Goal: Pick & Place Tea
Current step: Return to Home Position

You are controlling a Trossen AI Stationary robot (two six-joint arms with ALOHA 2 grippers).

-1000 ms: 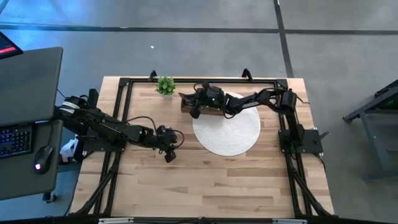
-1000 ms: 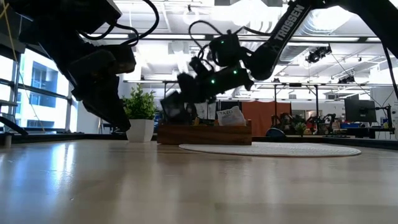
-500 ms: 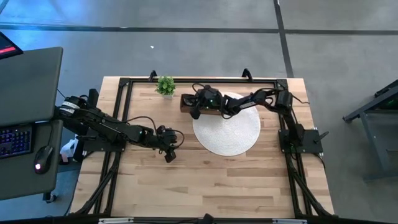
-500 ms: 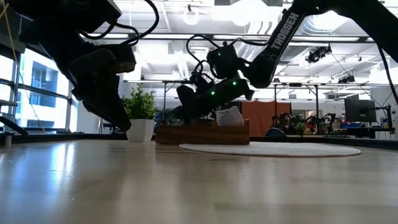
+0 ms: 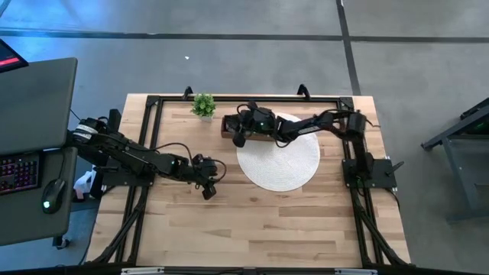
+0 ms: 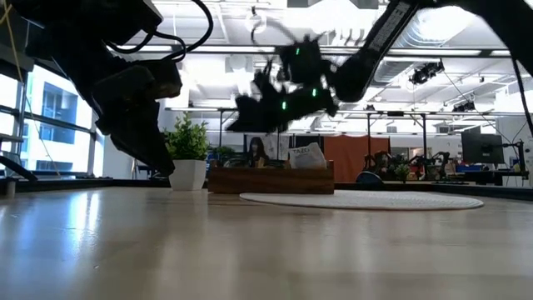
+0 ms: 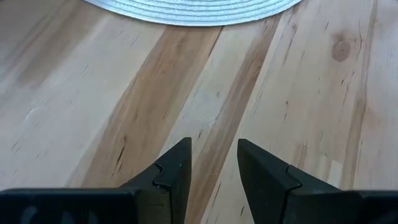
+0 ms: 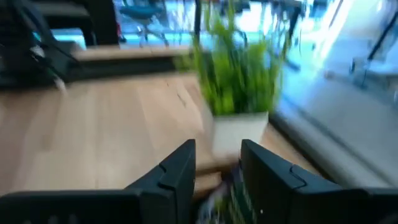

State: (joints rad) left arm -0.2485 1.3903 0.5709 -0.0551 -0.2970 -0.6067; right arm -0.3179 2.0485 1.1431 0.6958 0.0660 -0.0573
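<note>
Grey floor [image 5: 229, 53], dark desk [image 5: 34, 107] (keyboard [image 5: 17, 172], mouse [image 5: 50, 192] on it), tall windows [image 6: 50, 117], bright ceiling lights [image 6: 325, 12]

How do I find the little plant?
Find the big round white mat on the wooden table. Behind it lies a long brown wooden tray, and the plant stands just off the tray's end nearer the left arm. It is the only green leafy thing, in a white pot.

Right claw [image 5: 239, 139] hovers over the wooden tray [image 5: 227, 122].
</note>
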